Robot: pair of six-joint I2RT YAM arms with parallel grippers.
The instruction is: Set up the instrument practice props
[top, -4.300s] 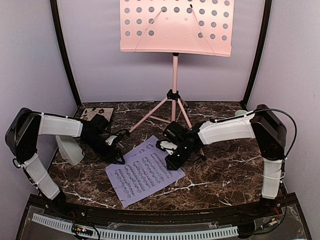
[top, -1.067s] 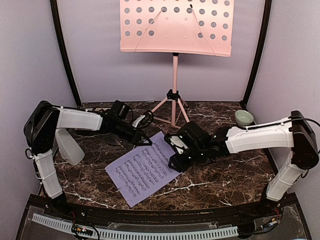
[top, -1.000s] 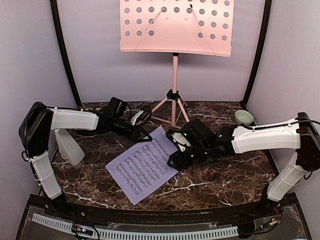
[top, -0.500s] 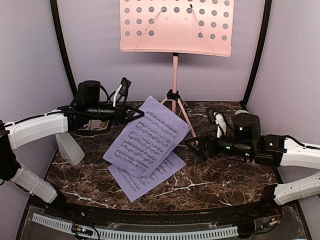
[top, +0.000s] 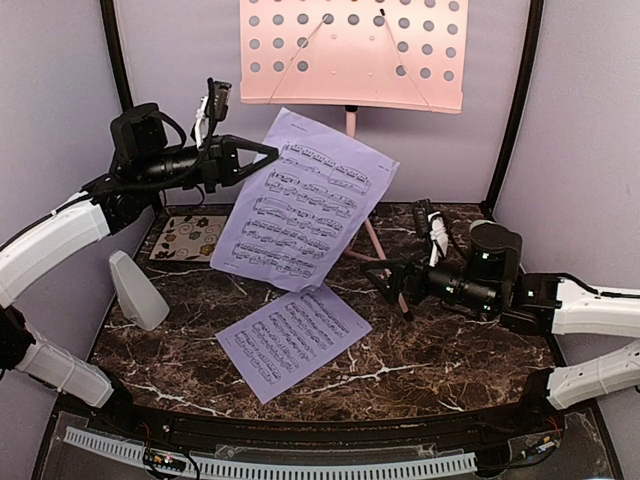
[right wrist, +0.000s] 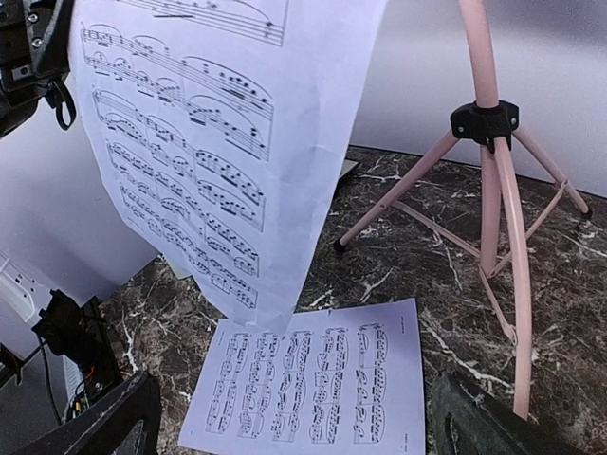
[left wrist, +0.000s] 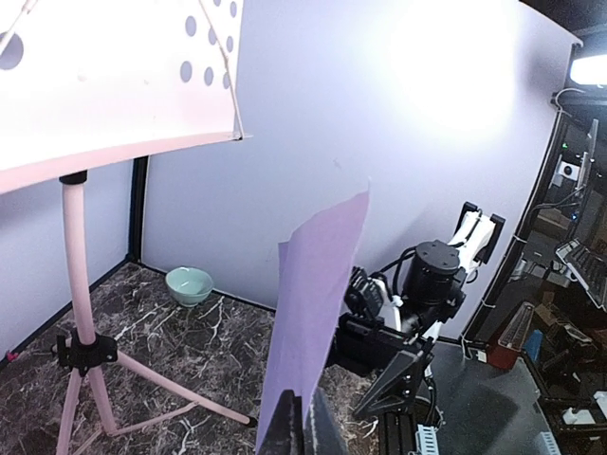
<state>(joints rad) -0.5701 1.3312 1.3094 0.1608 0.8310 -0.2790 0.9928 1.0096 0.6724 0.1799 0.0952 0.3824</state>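
My left gripper (top: 268, 152) is shut on the top left edge of a pale lavender sheet-music page (top: 305, 200), which hangs in the air in front of the pink music stand (top: 352, 50). In the left wrist view the same page (left wrist: 318, 303) shows at a slant, pinched between the fingers (left wrist: 285, 431). A second page (top: 293, 340) lies flat on the marble table (top: 450, 350). My right gripper (top: 385, 280) stands open to the right of the pages with nothing in it. From the right wrist, the lying page (right wrist: 313, 384) is below the hanging page (right wrist: 209, 142). The grey metronome (top: 137, 292) stands at the left.
A floral tile (top: 188, 238) lies at the back left, behind the metronome. A pale-green bowl (left wrist: 189, 284) sits at the back right by the wall. The stand's tripod legs (right wrist: 488, 190) spread over the back middle of the table, close to my right gripper.
My left gripper has lifted one page off the table, up and back toward the stand plate. The right gripper has opened and drawn away to the right. One page stays lying flat.
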